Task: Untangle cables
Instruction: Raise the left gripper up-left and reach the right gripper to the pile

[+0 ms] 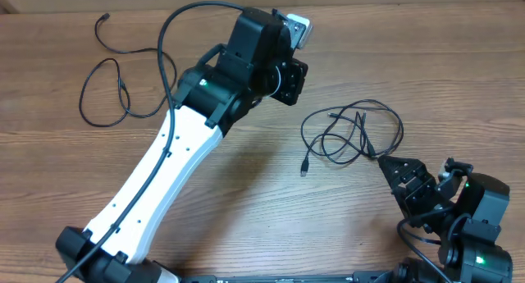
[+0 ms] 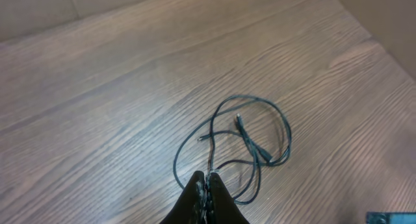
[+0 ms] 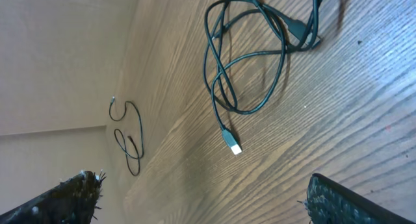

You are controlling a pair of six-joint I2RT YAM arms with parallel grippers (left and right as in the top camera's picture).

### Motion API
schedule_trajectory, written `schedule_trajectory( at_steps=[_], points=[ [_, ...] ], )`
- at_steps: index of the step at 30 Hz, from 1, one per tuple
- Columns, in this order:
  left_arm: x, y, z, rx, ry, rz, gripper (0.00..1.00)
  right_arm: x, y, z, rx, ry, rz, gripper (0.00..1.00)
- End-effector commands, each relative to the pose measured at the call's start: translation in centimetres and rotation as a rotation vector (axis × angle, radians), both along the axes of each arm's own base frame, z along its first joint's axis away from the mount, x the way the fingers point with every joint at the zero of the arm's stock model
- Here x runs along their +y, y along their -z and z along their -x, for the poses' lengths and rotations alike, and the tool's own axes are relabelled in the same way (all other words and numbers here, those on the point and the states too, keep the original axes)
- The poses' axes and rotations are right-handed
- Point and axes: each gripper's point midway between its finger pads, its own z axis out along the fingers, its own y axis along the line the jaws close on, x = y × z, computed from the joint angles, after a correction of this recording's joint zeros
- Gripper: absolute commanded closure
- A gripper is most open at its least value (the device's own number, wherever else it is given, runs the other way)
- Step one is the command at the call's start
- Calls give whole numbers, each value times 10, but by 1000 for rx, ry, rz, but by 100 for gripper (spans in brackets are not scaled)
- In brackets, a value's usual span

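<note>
- Saw a brown wood-grain table (image 1: 459, 61).
- Found left hand (image 2: 207, 185) pinched closed, upper centre; right hand (image 3: 205, 188) spread wide, lower right.
- Spotted tangled cables (image 1: 353, 131) centre-right, a loose cable (image 1: 111, 90) upper left.

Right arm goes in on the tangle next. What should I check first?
1. Right gripper open: ok.
2. Tangled bundle of thin black cables just ahead of it: ok.
3. Light-coloured plug end lying outside the loops: ok.
4. Left gripper empty: cannot tell; shut, a cable line meets its tips in its wrist view.
5. Separate thin black cable far left, apart from bundle: ok.
</note>
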Motion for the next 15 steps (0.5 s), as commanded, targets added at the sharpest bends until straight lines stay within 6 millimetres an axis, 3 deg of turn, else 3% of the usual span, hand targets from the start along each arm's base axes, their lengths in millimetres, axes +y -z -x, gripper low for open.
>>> schedule_trajectory(
  at_steps=[1, 9, 12, 15],
  points=[
    [2, -32, 11, -49, 10, 60, 96, -1, -1, -2, -7, 4, 5, 0],
    [10, -85, 22, -186, 12, 146, 96, -3, -5, -18, -45, -17, 18, 0],
    [16, -95, 27, -209, 9, 154, 96, 9, -10, -31, -82, -90, -8, 0],
    [24, -102, 28, -233, 1, 153, 96, 37, -6, -44, -88, -224, -36, 0]
  ],
)
